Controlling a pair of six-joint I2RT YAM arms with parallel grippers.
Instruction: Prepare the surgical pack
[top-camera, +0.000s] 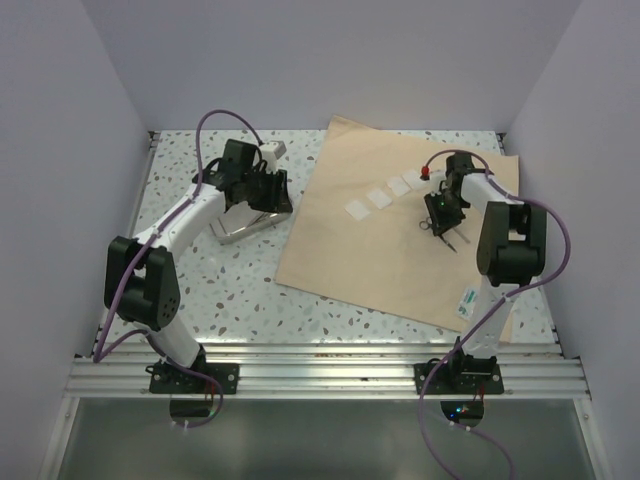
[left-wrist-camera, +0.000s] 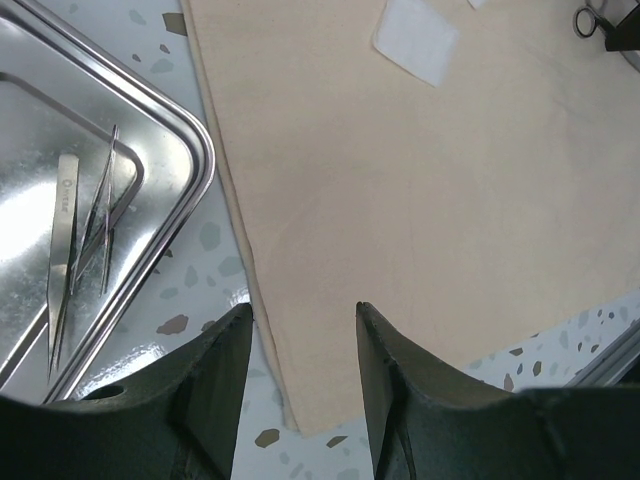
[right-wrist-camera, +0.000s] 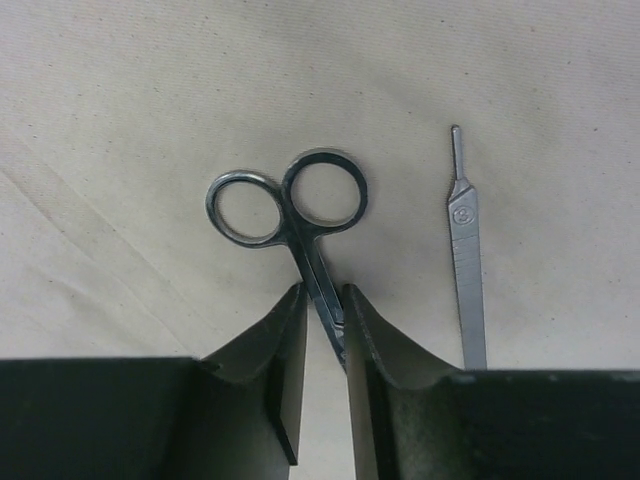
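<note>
steel scissors clamped by right gripper, clear only from its wrist; left gripper gapes

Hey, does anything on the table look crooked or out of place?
The tan wrap sheet lies skewed to the edges of the table, one corner reaching the back wall. The metal tray sits off the sheet, on the bare table. Nothing looks spilled or damaged.
</note>
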